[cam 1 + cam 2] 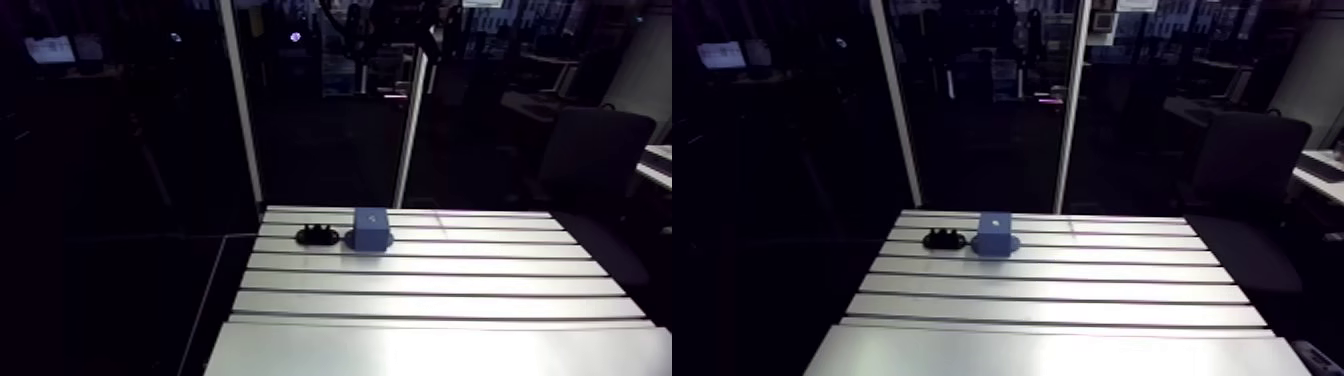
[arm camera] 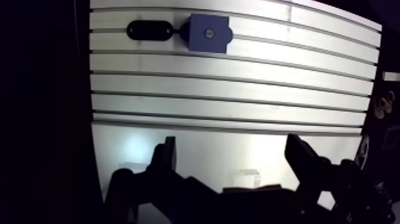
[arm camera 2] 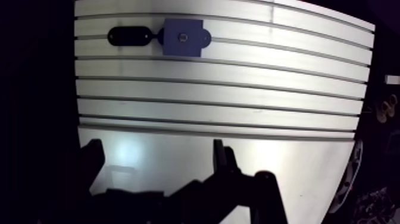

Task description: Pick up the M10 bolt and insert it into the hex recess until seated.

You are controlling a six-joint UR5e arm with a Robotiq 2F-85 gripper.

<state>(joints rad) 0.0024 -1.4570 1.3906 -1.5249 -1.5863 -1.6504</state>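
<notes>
My gripper (image 2: pixel 231 145) hangs spread wide and empty over the slotted table (image 2: pixel 238 104). Well ahead, a black oval holder (image 2: pixel 149 30) sits just beside the blue block (image 2: pixel 193 43) and its recess (image 2: pixel 208 33). The M10 bolt, not distinguishable, is probably in that holder. Likely stiff, slick steel, so I'd pinch the head squarely.

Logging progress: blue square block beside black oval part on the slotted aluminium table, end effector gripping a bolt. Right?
No: the wrist view shows the end effector open and empty. The blue square block is beside the black oval part on the slotted aluminium table.
</notes>
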